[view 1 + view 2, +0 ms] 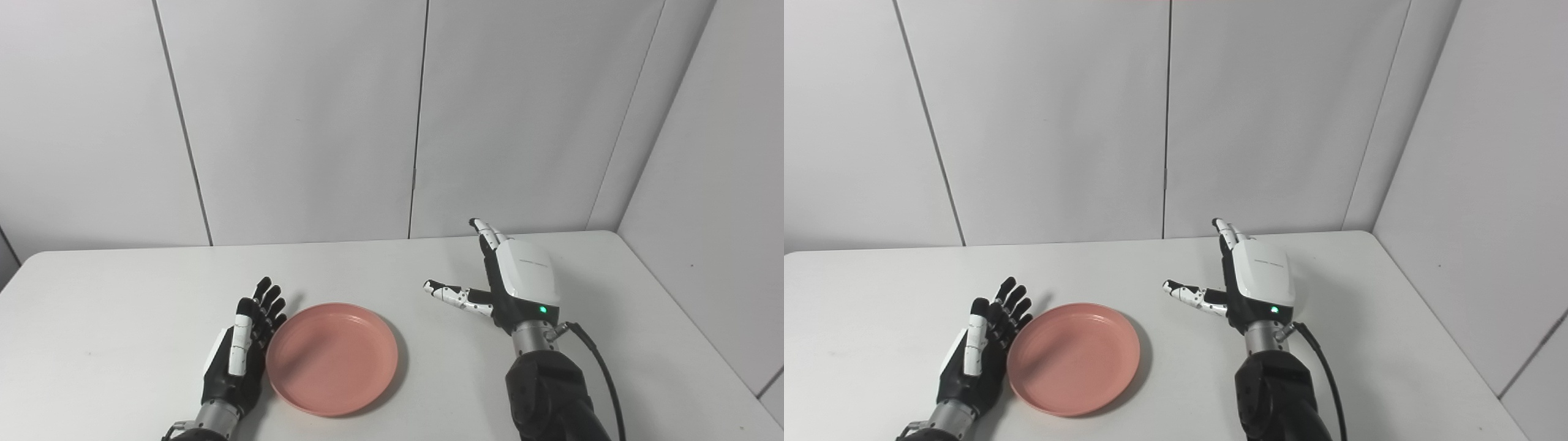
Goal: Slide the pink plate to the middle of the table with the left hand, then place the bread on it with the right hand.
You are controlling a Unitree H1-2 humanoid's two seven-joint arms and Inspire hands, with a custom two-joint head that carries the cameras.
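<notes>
Your pink plate (332, 366) sits on the near part of the white table (122, 294), left of the table's middle, lying flat with its hollow side up. It is a shallow round dish with a raised rim, smooth and matte, probably plastic, so expect it to glide easily on the bare tabletop. Being round, it has no long axis to line up with.

The relation that matters: your left hand (244, 350) stands just beside the plate's left edge, palm turned toward it, fingers (267, 301) extended and a little apart, holding nothing. The edge of the hand looks to be touching or nearly touching the rim, though you cannot tell contact for sure. The table's middle lies to the plate's right and a bit farther back, so the push should run rightward from where that hand is.

Your right hand (511, 282) hovers well apart on the plate's right, raised above the table, fingers straight and thumb spread toward the plate, also empty.

No bread shows in either view, so you will need to find it before the second step.
</notes>
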